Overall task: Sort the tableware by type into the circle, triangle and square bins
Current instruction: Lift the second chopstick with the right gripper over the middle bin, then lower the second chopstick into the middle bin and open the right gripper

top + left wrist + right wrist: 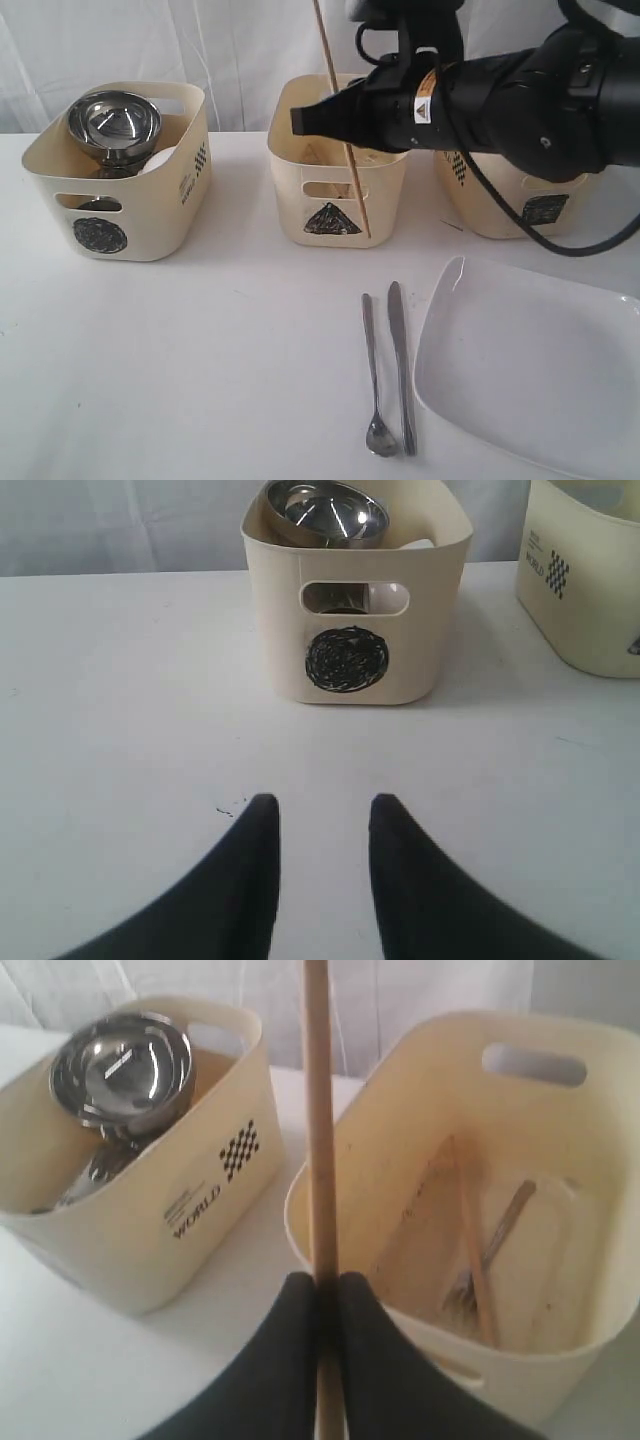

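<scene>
Clamped between the closed fingers of my right gripper (320, 1295) is 1 wooden chopstick (317, 1110). Its long axis stands nearly upright, leaning a little. It crosses my jaws so that part rises above them and part hangs below.

Just beyond and below my fingertips opens the triangle bin (560, 1055). On its floor another chopstick (462, 1195) and a fork (517, 1208) lie across each other.

From the outside camera, the hanging end shows against that bin's front wall, near the black triangle mark (332, 220). I cannot tell whether the tip is inside the rim or just outside it. As I judge it, the drop turns on that. The tip has to be over the opening before I let go, so the stick slides in end first and not down the outside of the wall.

My left gripper (320, 815) stands open with nothing between its fingers, well above the bare table (120, 730). It faces the circle bin (350, 600), which holds a steel bowl (325, 510). It is well apart from the triangle bin, so the right arm is the nearer of the 2.

In front of the triangle bin, a spoon (372, 370) and a knife (400, 370) lie side by side on the table. The spoon's handle points toward the bins. The white square plate (530, 380) lies just beside them, and these 3 are not yet sorted.
</scene>
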`<state>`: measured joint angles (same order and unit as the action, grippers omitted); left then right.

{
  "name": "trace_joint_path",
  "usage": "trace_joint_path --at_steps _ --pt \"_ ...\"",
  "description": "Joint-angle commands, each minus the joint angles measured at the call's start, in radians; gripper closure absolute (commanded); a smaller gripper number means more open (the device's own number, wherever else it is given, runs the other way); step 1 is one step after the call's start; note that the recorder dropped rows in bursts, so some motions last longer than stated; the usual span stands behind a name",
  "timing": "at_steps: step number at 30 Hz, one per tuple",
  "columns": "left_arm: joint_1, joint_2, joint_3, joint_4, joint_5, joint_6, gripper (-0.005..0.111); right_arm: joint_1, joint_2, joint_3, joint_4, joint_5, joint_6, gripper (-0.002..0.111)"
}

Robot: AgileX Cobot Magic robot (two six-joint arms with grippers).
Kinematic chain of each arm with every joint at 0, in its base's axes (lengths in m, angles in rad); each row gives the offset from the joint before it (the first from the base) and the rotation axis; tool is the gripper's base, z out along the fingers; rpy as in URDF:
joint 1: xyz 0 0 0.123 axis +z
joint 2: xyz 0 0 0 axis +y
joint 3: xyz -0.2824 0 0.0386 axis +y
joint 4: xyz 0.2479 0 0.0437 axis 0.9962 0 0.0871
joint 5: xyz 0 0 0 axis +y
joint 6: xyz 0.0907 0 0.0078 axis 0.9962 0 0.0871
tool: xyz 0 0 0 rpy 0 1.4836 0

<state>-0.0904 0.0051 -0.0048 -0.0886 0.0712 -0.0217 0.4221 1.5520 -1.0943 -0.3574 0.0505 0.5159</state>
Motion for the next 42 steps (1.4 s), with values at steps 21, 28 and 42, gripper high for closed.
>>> trace_joint_path --at_steps 21,28,42 --pt "-0.003 -0.005 0.005 -0.007 0.004 0.001 0.070 -0.213 0.297 -0.256 0.043 -0.434 -0.036 0.108" --pt "-0.003 -0.005 0.005 -0.007 0.004 0.001 0.070 -0.213 0.431 -0.365 0.048 -0.390 -0.072 0.108" --pt "-0.003 -0.005 0.005 -0.007 0.004 0.001 0.070 -0.213 0.507 -0.397 0.094 -0.362 -0.072 0.072"
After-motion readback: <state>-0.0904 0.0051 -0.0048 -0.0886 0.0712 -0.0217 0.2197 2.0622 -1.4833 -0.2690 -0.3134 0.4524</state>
